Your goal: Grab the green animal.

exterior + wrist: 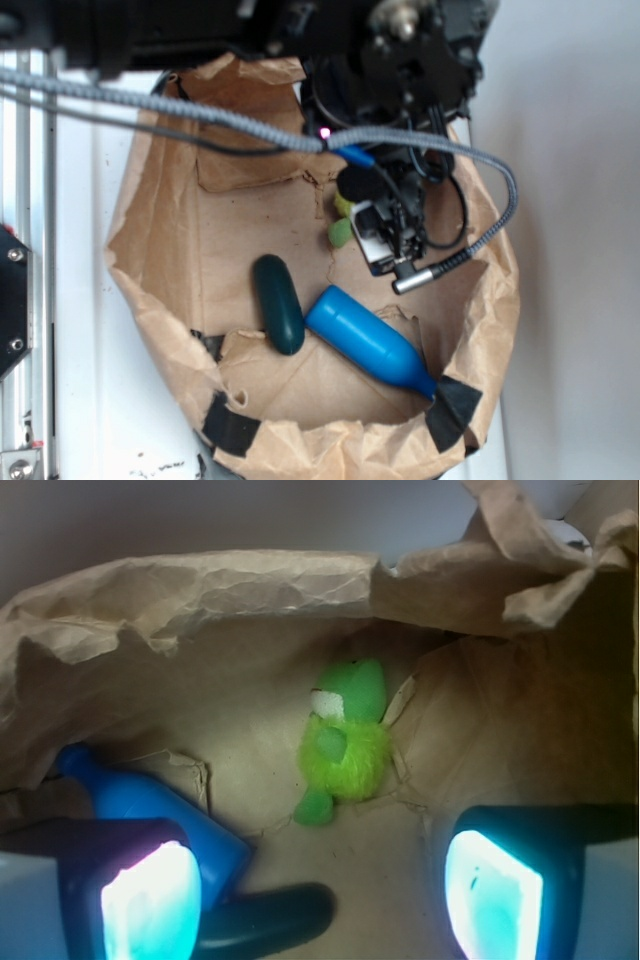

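The green animal (345, 745) is a small fuzzy lime-green plush with a white patch, lying on the brown paper floor of the bag, ahead of my fingers in the wrist view. In the exterior view only bits of the green animal (341, 232) show beside the arm's head. My gripper (320, 895) is open, its two glowing pads wide apart, with nothing between them. The plush lies beyond the fingertips, roughly centred on the gap. From outside, the gripper (385, 235) hangs over the bag's upper right part, its fingers mostly hidden by the arm.
A blue bottle (368, 340) and a smooth dark green oblong thing (279, 302) lie in the bag's lower half; both sit by my left finger (150, 900). Crumpled paper bag walls (150, 250) ring everything. A grey cable (200, 115) crosses above.
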`<control>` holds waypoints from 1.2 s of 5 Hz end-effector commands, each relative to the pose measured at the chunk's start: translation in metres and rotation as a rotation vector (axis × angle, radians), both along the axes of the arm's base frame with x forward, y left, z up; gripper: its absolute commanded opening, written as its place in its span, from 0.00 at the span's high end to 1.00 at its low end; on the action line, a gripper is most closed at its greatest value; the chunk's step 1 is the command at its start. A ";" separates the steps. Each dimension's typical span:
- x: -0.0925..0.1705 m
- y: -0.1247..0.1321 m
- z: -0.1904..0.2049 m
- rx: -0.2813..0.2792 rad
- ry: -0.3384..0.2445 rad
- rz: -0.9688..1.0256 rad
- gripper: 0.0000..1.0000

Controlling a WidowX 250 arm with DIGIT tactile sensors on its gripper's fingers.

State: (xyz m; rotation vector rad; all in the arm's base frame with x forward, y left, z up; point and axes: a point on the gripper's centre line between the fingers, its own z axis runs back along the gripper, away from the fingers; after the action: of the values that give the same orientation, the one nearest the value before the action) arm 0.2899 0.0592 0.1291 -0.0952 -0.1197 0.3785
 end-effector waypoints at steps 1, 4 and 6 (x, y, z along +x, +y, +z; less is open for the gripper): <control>0.008 -0.001 -0.022 0.053 -0.041 0.054 0.00; 0.025 -0.016 -0.070 0.135 -0.063 0.064 0.00; 0.040 -0.021 -0.099 0.198 -0.008 0.101 1.00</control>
State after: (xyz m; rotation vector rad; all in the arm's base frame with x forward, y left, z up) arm 0.3236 0.0412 0.0244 0.1078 -0.1354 0.4756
